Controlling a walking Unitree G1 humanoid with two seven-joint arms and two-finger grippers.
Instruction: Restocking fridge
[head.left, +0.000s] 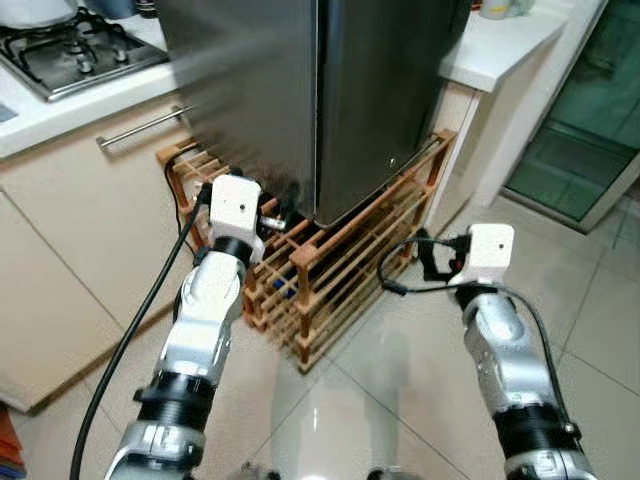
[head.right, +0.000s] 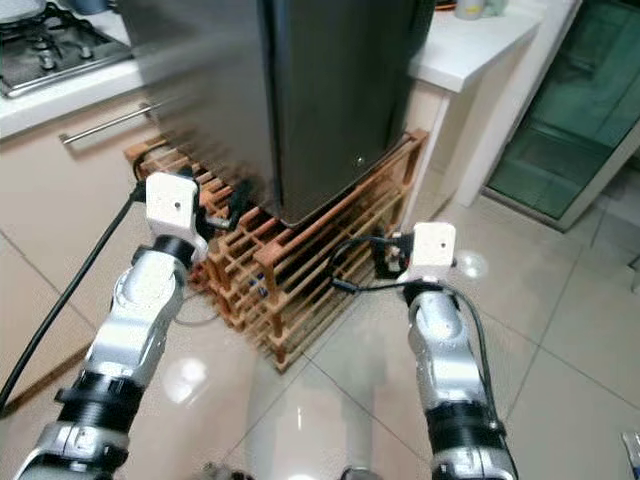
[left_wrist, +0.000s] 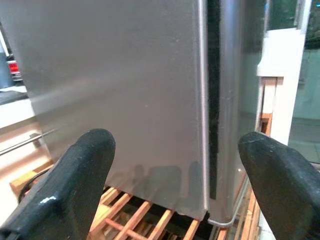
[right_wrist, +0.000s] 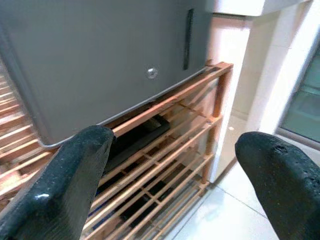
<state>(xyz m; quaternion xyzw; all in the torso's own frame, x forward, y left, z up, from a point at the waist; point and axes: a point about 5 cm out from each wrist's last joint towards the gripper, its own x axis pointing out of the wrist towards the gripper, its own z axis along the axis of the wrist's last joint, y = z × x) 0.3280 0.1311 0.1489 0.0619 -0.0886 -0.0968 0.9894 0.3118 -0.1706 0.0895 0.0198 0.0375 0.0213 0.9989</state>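
Observation:
The steel-grey fridge (head.left: 300, 90) stands shut on a low wooden slatted rack (head.left: 340, 270). Its door seam (left_wrist: 212, 100) runs down the front corner in the left wrist view. My left gripper (head.left: 272, 216) is held low at the fridge's bottom left corner, just above the rack. It is open with nothing between its fingers (left_wrist: 75, 185). My right gripper (head.left: 432, 258) hovers over the floor beside the rack's right end. It is open too, its fingers (right_wrist: 75, 180) pointing at the fridge's lower edge and the slats.
A gas hob (head.left: 70, 50) sits on the counter at the far left, above a cream drawer with a bar handle (head.left: 145, 127). A white counter (head.left: 500, 45) adjoins the fridge on the right, and a glass door (head.left: 590, 110) lies beyond it. A black cable (head.left: 140, 320) trails along my left arm over the tiled floor (head.left: 390, 400).

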